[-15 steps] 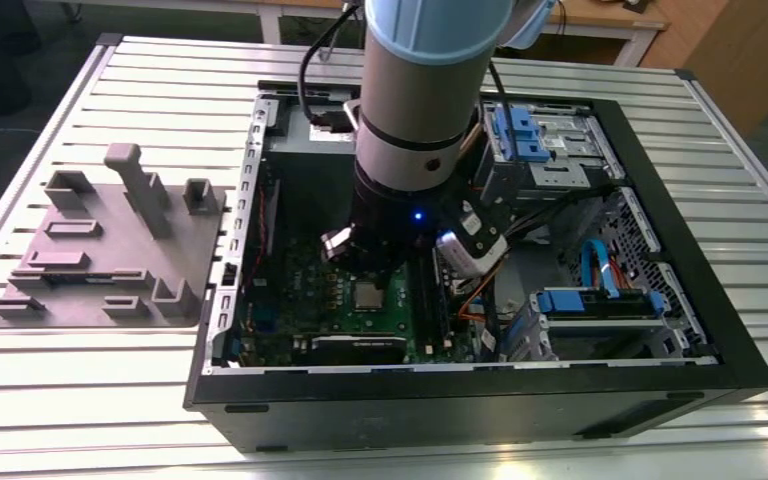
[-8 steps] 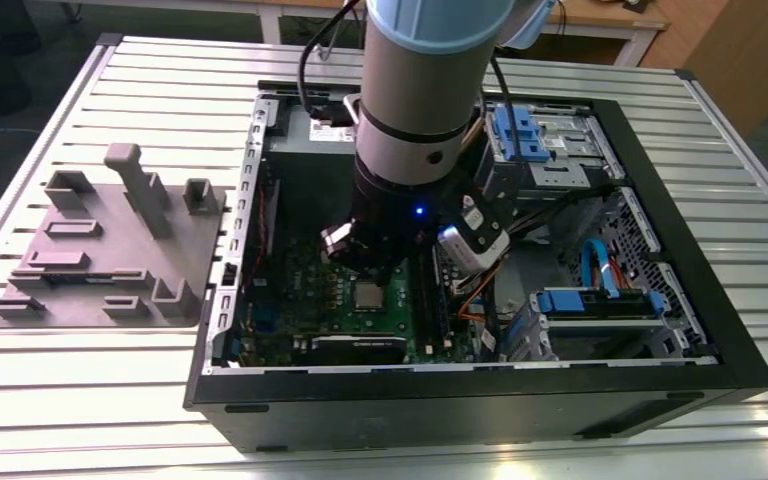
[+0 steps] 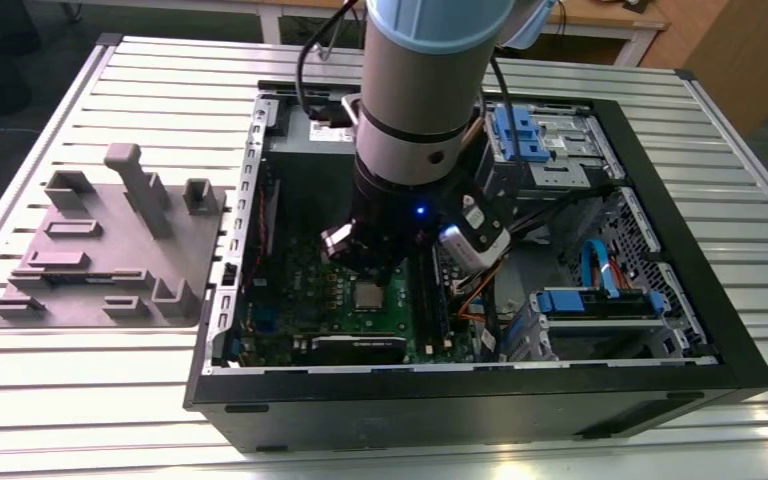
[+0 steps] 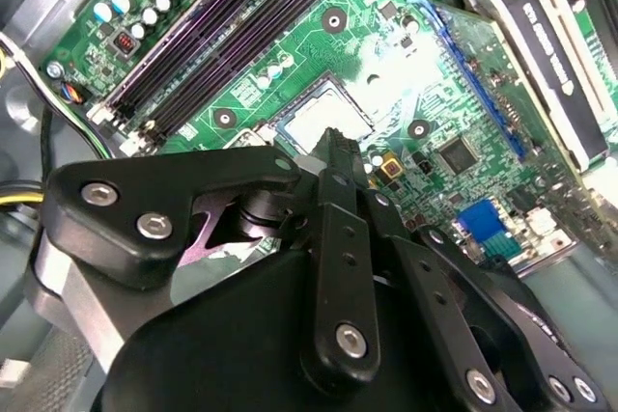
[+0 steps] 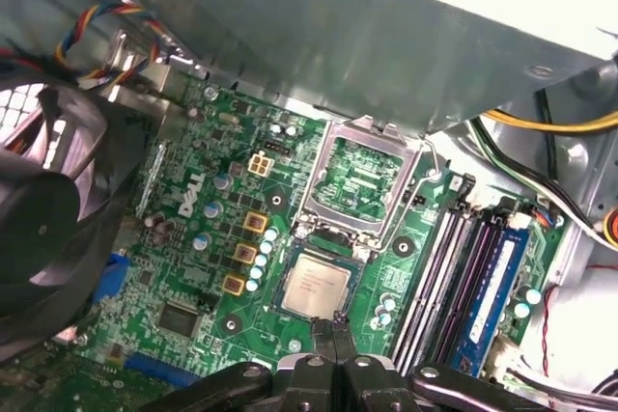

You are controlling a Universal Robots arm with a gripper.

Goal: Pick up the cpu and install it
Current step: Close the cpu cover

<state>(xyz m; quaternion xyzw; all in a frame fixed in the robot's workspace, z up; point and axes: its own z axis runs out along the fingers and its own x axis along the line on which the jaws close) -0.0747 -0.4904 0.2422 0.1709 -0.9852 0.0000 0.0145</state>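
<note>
The small, flat, square cpu with its silvery-grey metal top (image 5: pixel 314 282) lies flat in its square seat on the big green motherboard (image 5: pixel 183 272). Nothing holds it. In the first wrist view the black gripper (image 5: pixel 335 321) hangs at one edge of the chip, just over it, with its two fingers pressed close together and nothing between them. I cannot tell if the tips touch the chip.

The job looks far along: the chip seems to be in place, but the shiny metal hold-down frame (image 5: pixel 359 180) stands flipped open just beside it, so the chip is not locked in.

To do this part well, the chip should sit level with all four sides inside the seat. Any push should be soft and straight down, not sideways, since a tilted chip could hurt the tiny pins under it.

There is not much room. The long dark memory slots (image 5: pixel 446 272) and a blue memory stick (image 5: pixel 494 282) run near one side of the chip. A round black fan (image 5: pixel 43 229) sits well off on the other side, and a grey metal box (image 5: pixel 338 36) hangs over the open frame. The black computer case (image 3: pixel 491 395) walls it all in — straight up looks like the one open way.
</note>
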